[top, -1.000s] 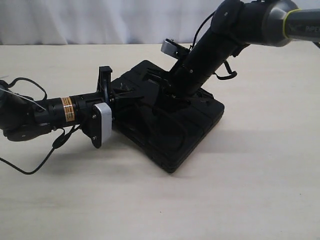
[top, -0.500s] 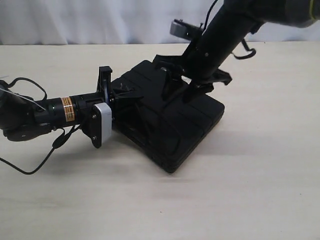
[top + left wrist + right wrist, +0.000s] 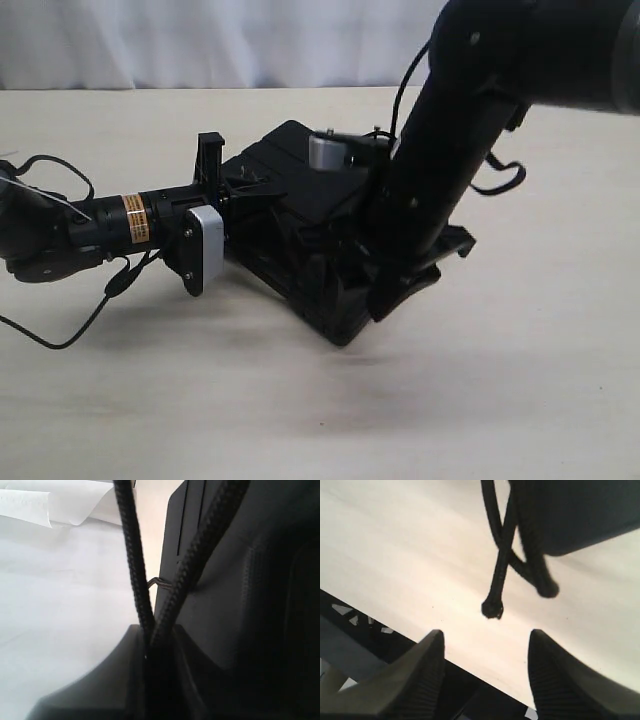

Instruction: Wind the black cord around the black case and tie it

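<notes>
Since half a second ago the right arm has swung off the far side of the black case and dropped over its near right corner, while the left arm has stayed where it was, low on the left. The right jaws are spread wide with nothing between them. In the right wrist view, just past them, two strands of the black cord cross one another in the air below a corner of the case. One strand ends in a small knobbed tip, and neither strand touches the jaws. The left jaws are pressed together on the cord. Its two braided strands run into them side by side and then part, one passing in front of the flat wall of the case, the other standing free of it. In the exterior view the cord cannot be picked out against the dark case. The case rests on the surface, which is pale beige, matte and plain. The arms throw soft shadows across it. A thin loose cable from the left arm trails over the surface on the left. Behind the far edge hangs a white curtain in loose folds.
</notes>
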You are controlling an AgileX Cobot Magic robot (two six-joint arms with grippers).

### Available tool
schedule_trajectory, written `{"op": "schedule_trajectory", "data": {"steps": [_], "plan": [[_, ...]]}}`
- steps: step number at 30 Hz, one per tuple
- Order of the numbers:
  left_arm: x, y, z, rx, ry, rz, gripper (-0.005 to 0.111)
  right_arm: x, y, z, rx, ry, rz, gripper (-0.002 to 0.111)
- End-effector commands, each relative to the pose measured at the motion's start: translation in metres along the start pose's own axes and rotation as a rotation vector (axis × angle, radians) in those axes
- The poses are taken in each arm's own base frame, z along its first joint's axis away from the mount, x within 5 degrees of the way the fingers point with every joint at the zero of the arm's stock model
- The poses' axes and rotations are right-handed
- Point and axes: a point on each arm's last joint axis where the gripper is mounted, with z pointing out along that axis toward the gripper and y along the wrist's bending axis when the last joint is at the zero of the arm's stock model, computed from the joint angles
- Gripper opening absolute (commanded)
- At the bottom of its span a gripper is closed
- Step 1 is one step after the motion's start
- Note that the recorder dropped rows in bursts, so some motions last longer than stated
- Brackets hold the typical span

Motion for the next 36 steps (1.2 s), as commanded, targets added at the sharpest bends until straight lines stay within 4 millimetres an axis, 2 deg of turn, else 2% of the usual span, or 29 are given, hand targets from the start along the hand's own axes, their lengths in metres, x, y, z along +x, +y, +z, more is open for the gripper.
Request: {"op": "schedule_trajectory", "data": {"steps": [1,9,15,20,23,25,29,32,36], "plan": [[-0.002,0.003,0.001,-0.01,0.001,-0.008,0.0,0.004,-0.001,0.014,0.0,-0.025,0.036,0.049],[-0.002,0.003,0.001,-0.01,0.001,-0.008,0.0,0.002,-0.002,0.026,-0.072,-0.094,0.121,0.049],[-0.002,0.003,0.001,-0.01,0.001,-0.022,0.0,0.001,-0.003,0.029,-0.066,-0.12,0.122,0.049],[-0.002,0.003,0.001,-0.01,0.001,-0.028,0.0,-0.003,-0.007,0.044,-0.074,-0.084,0.158,0.048],[-0.002,0.003,0.001,-0.01,0.001,-0.028,0.0,-0.005,-0.002,0.047,-0.14,-0.092,0.135,0.03],[-0.002,0.003,0.001,-0.01,0.001,-0.033,0.0,-0.006,-0.001,0.047,-0.148,-0.093,0.134,0.004],[-0.002,0.0,0.001,0.015,0.006,-0.089,0.0,-0.002,0.0,0.046,-0.151,-0.061,0.12,0.004],[-0.002,0.0,0.001,0.015,0.006,-0.106,0.0,0.003,0.003,0.038,-0.16,-0.059,0.091,0.004],[-0.002,0.001,0.001,0.013,0.005,-0.139,0.0,0.012,0.012,0.01,-0.18,-0.139,0.029,0.004]]}}
